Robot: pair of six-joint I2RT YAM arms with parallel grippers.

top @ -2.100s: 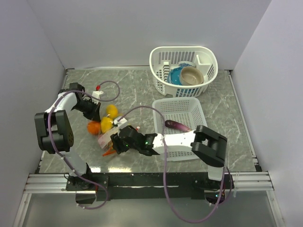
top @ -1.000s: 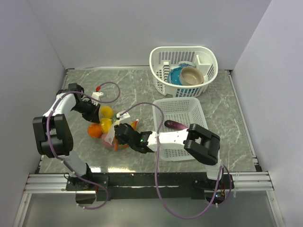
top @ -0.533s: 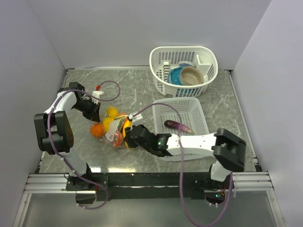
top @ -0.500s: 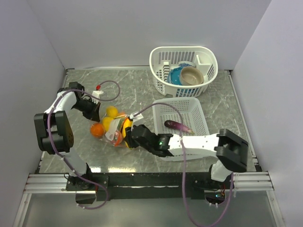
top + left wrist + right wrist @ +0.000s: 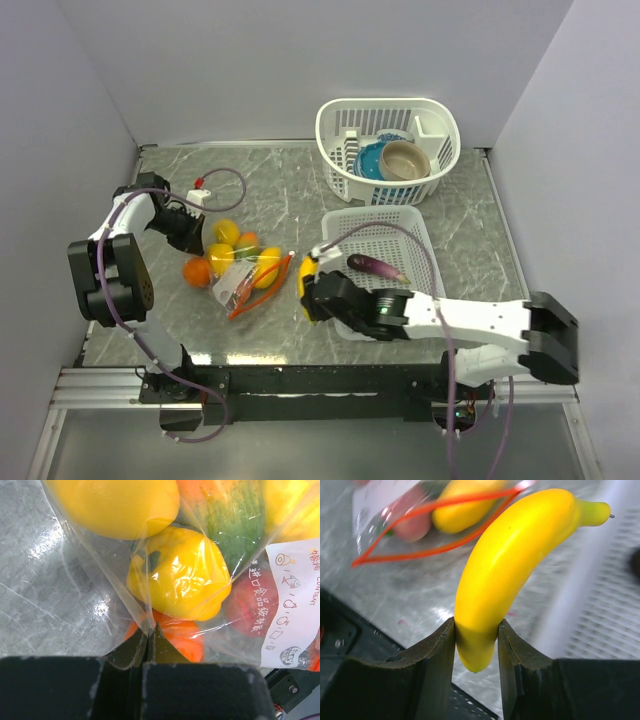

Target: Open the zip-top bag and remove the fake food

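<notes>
The clear zip-top bag [image 5: 240,270] lies on the table at left, its red-orange zipper mouth [image 5: 262,285] open toward the right. It holds yellow, orange, green and red toy pieces [image 5: 177,572]. My left gripper [image 5: 188,235] is shut on the bag's plastic at its far-left end [image 5: 147,630]. My right gripper [image 5: 308,285] is shut on the yellow banana [image 5: 512,560], held out of the bag, between the bag's mouth [image 5: 435,530] and the rectangular basket [image 5: 385,245].
A purple eggplant [image 5: 375,265] lies in the white rectangular basket. A round white basket [image 5: 388,150] at the back holds blue and tan bowls. The left arm's cable [image 5: 225,190] loops over the table behind the bag.
My right gripper has drawn back to the right out of the bag's mouth with the banana in it. The bag has shifted slightly and settled flat.
</notes>
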